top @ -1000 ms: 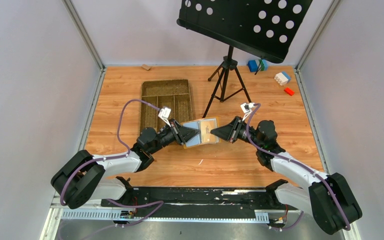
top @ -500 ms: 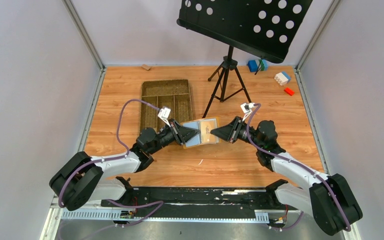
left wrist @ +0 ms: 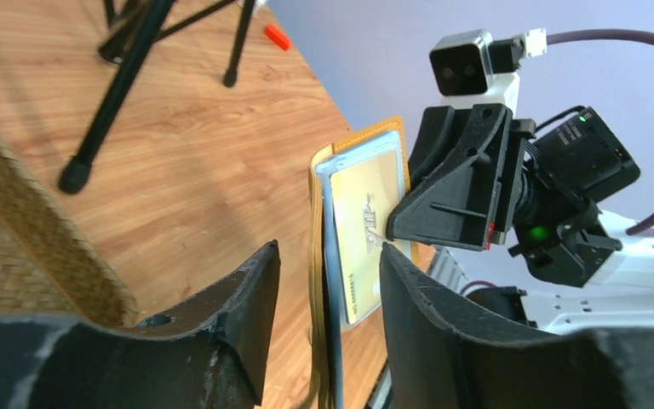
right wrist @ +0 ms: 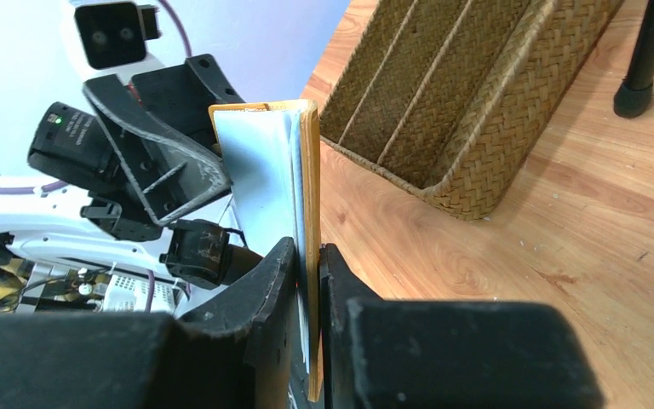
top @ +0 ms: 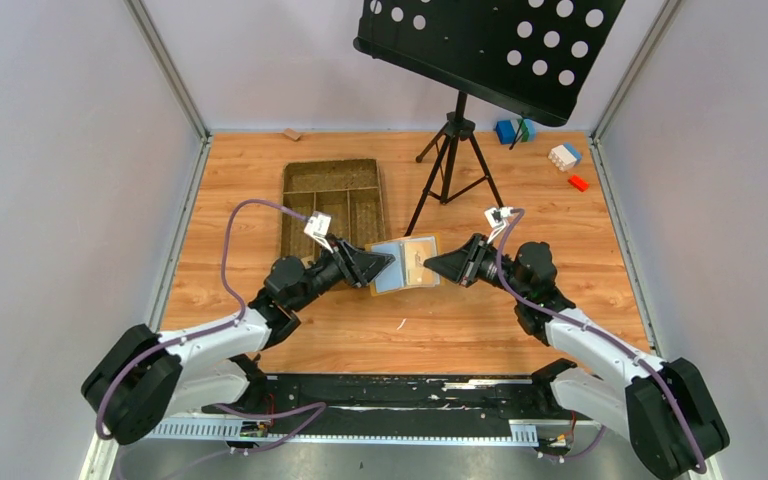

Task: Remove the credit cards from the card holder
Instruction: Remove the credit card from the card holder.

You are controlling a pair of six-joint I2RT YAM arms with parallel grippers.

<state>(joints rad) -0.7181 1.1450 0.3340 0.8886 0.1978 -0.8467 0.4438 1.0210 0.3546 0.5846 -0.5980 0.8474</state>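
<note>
The card holder is held opened out near the middle of the table, between the two grippers, with its grey-blue inside turned up toward the top camera and its mustard-yellow edge seen along the near side. It is lifted clear of the wood. One tan-gold card is seen still lodged behind a clear window in the right half; no other card can be made out. The right edge of the holder is pinched by the right gripper, whose fingers are pressed flat against both faces of it in the right wrist view. The left half is straddled by the left gripper: its fingers are spread, and in the left wrist view the holder is seen edge-on between them with a gap on either side, so nothing is gripped there. Just beyond the left gripper a brown woven tray with long compartments is set on the table. Farther back, a black music stand is placed on its tripod, and a few coloured blocks are scattered near the far right corner.
</note>
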